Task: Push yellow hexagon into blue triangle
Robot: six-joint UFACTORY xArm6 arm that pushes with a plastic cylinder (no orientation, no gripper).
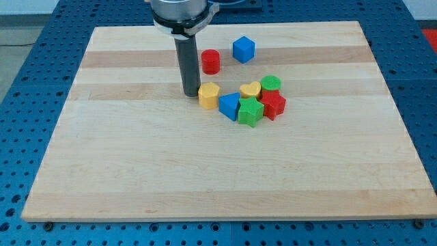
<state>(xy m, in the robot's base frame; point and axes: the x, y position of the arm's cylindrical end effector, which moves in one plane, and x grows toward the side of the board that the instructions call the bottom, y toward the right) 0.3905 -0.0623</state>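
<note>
my tip (190,93) left of yellow hexagon (209,95) | hexagon touching blue triangle (229,105)

Straight dark grey rod, my tip (190,93) blunt and round, grey metallic collar with black rim above

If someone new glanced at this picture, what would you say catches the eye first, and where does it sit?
First comes the dark rod at the view's top, my tip resting just left of the yellow hexagon. Next is the tight cluster right of it: the blue triangle, a green star, a red block, a yellow heart and a green cylinder. Above them, apart, stand a red cylinder and a blue cube.
</note>
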